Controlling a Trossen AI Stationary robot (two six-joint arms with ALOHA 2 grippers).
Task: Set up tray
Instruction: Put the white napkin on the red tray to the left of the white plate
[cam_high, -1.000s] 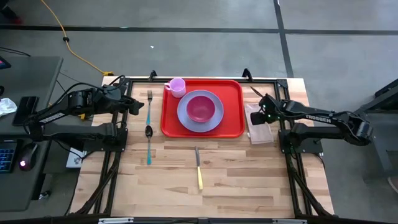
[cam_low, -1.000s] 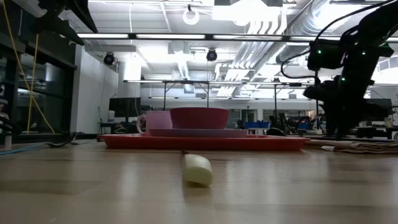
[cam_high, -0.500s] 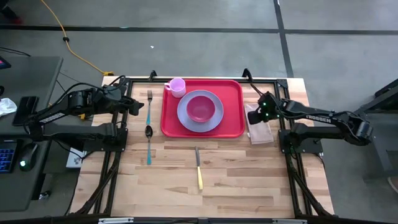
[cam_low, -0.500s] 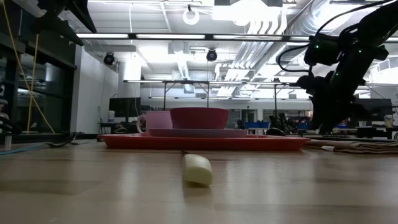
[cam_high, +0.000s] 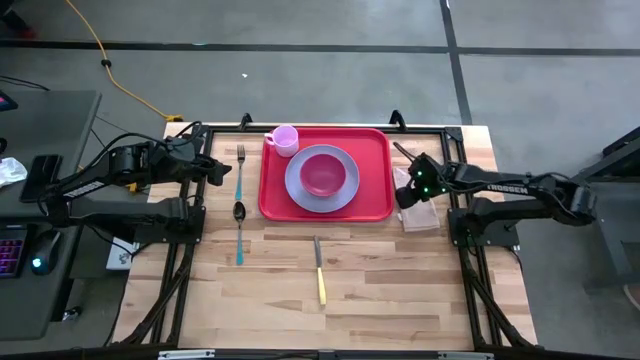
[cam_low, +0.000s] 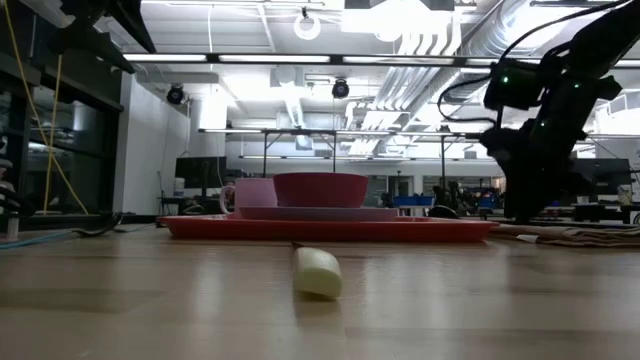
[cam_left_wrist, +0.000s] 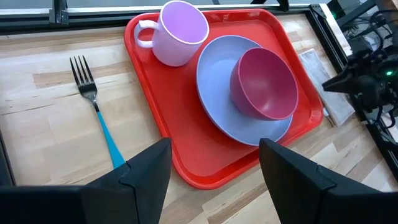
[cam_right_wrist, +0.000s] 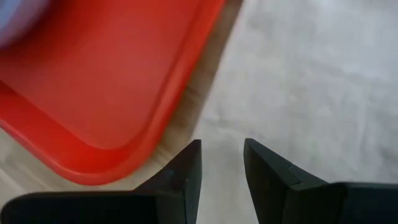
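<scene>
The red tray (cam_high: 375, 150) lies at the table's far middle. It carries a lavender plate (cam_high: 300, 190) with a magenta bowl (cam_high: 323, 172), and a pink cup (cam_high: 285, 139) in its far left corner. A beige napkin (cam_high: 422, 212) lies flat on the table right of the tray. My right gripper (cam_high: 403, 192) points steeply down over the napkin's edge nearest the tray, its fingers (cam_right_wrist: 180, 171) a little apart. In its wrist view the tray's corner (cam_right_wrist: 93, 74) and the napkin (cam_right_wrist: 311, 81) fill the picture. My left gripper (cam_left_wrist: 214, 155) waits open, raised at the table's left. My right gripper comes at the napkin's tray-side edge (cam_right_wrist: 217, 124) from above, its fingers slanting down. The fingertips show in its wrist picture, but I cannot tell whether they touch the napkin.
A fork (cam_high: 241, 160) and a spoon (cam_high: 239, 212), both with teal handles, lie in a line left of the tray. A knife with a yellow handle (cam_high: 319, 272) lies in the near middle. Bare wood stretches across the near half.
My right gripper has shifted a little toward the tray's right rim, over the napkin, and has rolled at the wrist. The napkin lies as before.
</scene>
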